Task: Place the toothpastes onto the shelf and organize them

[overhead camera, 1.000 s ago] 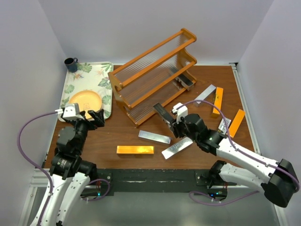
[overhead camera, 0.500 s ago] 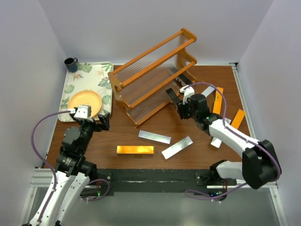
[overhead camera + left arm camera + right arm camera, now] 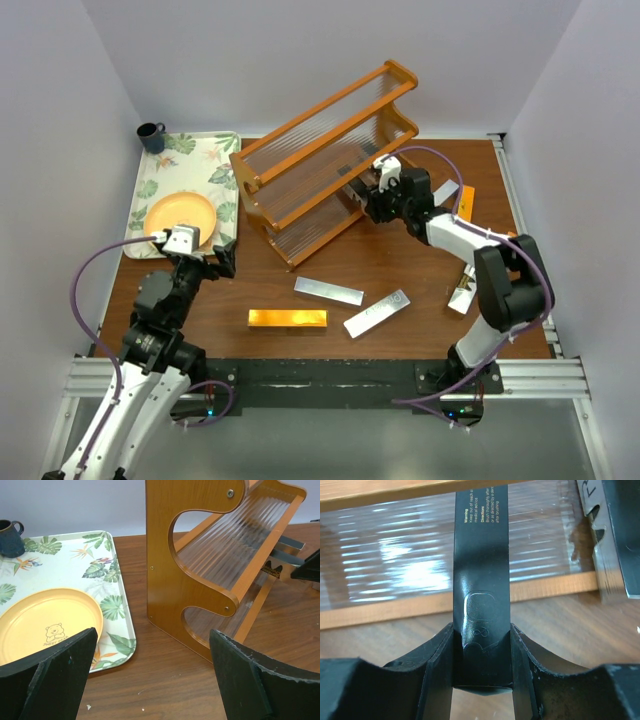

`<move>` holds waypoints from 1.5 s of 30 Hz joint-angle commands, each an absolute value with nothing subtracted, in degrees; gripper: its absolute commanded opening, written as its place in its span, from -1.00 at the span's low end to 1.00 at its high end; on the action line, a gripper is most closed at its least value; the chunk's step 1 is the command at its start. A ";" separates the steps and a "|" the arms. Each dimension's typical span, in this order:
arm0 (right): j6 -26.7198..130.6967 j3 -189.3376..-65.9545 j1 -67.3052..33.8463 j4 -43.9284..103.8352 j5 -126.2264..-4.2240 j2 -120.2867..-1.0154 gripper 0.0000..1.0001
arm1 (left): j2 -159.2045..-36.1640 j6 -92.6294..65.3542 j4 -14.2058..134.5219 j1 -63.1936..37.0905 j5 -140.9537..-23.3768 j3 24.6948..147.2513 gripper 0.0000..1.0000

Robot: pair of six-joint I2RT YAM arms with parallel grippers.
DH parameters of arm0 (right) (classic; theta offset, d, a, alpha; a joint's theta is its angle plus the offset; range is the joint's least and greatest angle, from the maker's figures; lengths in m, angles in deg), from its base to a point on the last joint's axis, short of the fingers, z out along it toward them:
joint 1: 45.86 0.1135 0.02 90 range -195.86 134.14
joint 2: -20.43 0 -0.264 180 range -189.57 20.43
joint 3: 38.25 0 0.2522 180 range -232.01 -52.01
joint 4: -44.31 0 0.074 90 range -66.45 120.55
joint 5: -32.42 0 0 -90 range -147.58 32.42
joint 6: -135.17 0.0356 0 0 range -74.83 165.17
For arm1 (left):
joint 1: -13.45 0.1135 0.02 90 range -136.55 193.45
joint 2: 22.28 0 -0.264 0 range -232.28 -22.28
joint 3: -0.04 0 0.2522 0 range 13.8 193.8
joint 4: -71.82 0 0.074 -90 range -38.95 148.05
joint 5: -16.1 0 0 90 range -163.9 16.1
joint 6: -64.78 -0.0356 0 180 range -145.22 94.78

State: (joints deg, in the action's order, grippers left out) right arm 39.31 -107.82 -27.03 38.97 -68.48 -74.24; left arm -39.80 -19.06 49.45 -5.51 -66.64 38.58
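Observation:
The orange-brown shelf stands slanted at the back of the table. My right gripper is shut on a dark grey toothpaste carton, whose far end points at the ribbed slat of the lowest tier. A silver carton lies on that tier just to the right. Loose toothpastes lie on the table: a silver one, an orange-gold one and another silver one. My left gripper hangs open and empty near the tray corner, with the shelf's end panel ahead of it.
A floral tray with a yellow plate lies at the left, a dark mug behind it. More cartons lie to the right: an orange one and a silver one. White walls enclose the table.
My right arm has carried the dark carton from the table's middle up to the shelf's lowest tier. The left gripper has drifted slightly right, still open.

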 commanded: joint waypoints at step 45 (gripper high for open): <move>38.93 -117.23 -28.63 35.12 -69.56 -76.44 0.88 | -38.89 -20.91 53.48 -6.06 -68.28 37.80 1.00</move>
State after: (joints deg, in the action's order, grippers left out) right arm 36.62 -119.32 -28.60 35.87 -74.03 -84.47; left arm -40.41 -20.33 50.31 -5.73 -68.19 38.29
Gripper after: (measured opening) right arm 0.932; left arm 0.996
